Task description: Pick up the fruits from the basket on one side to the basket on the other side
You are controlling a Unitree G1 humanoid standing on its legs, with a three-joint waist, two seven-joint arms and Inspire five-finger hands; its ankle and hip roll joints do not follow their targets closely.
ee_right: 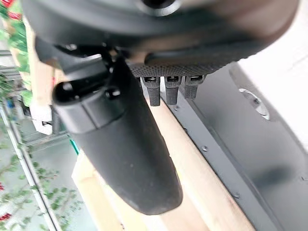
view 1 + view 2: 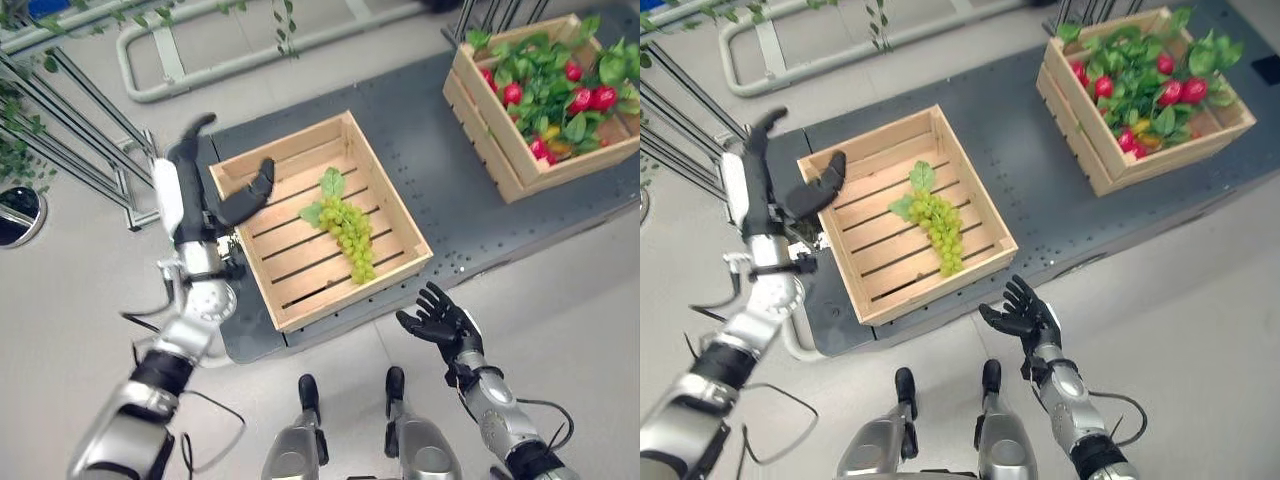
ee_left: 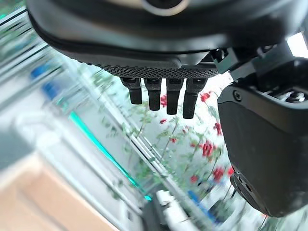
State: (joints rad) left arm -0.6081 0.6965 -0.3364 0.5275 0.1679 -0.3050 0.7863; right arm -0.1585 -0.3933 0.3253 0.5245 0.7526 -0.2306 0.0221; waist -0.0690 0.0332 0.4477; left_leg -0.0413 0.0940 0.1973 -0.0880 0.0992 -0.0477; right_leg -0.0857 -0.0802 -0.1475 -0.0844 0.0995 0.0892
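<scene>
The head views show a bunch of green grapes (image 2: 346,237) lying in the middle of the near wooden crate (image 2: 390,205) on the grey platform (image 2: 440,190). The second crate (image 2: 500,150), at the platform's far right corner, holds red fruit among leaves. The left hand (image 2: 215,205), fingers straight, hangs empty over the near crate's left rim. The right hand (image 2: 438,320), fingers spread and empty, hovers off the platform's front edge. The right wrist view shows the crate's wall close up.

A: Bright, even light pouring down from overhead, and the pale floor (image 2: 80,300) is fairly glowing!
B: Soft shadows only. There's one dim, fuzzy-edged patch on the grey platform (image 1: 269,178).
A: And white glare to the right, past the left hand (image 3: 120,43), washed clean out!
</scene>
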